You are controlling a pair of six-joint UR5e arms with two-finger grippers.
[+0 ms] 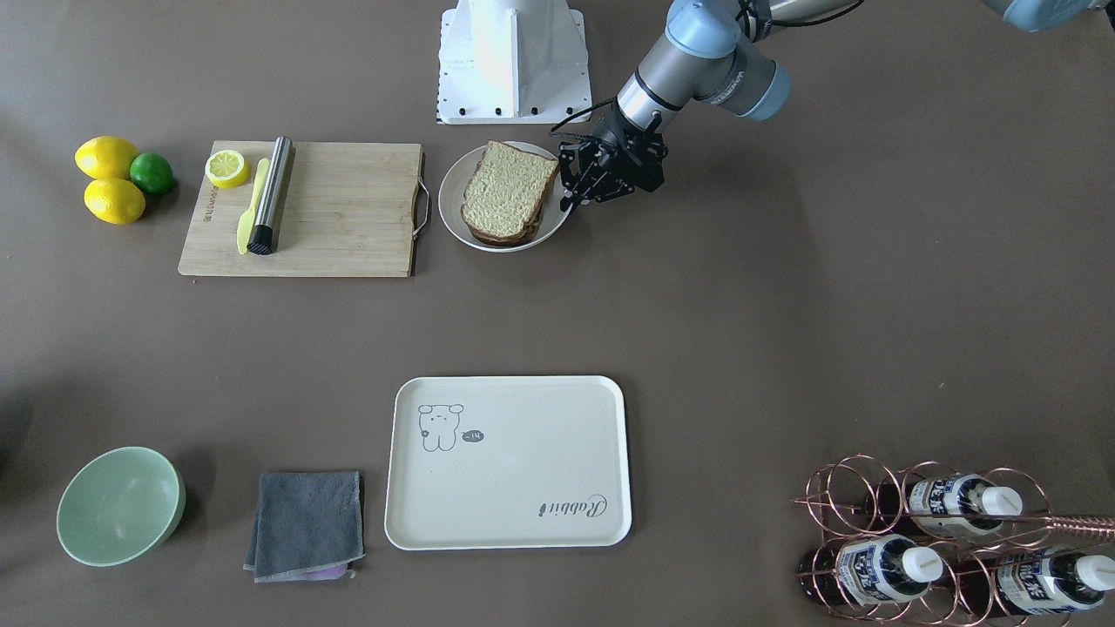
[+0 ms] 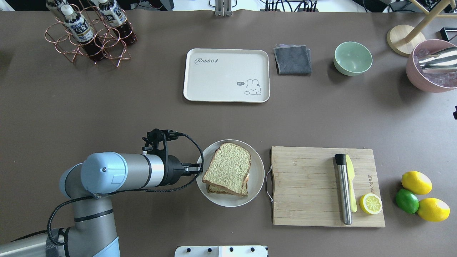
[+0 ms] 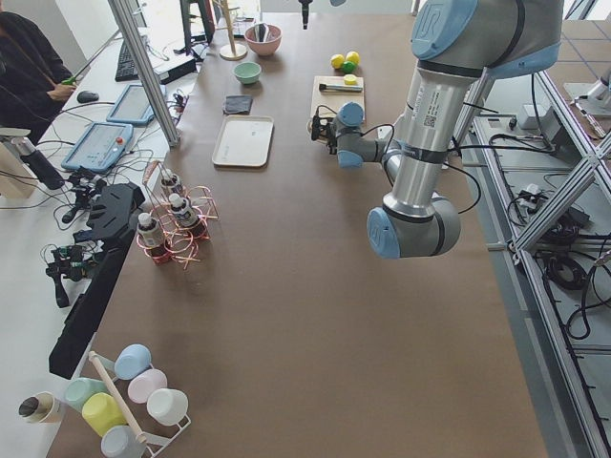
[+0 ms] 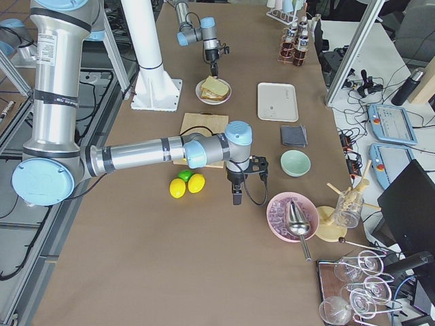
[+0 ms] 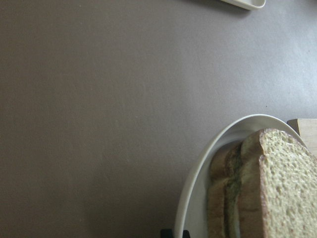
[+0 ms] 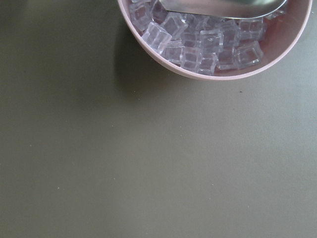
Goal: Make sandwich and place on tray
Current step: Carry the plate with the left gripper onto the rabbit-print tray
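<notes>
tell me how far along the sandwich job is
Done: the sandwich is stacked, both slices together on the white plate. In hand: the left gripper sits at the plate's edge beside the sandwich; it grips the plate's rim. Left: the tray holds nothing, so the sandwich has yet to be carried over to it.
</notes>
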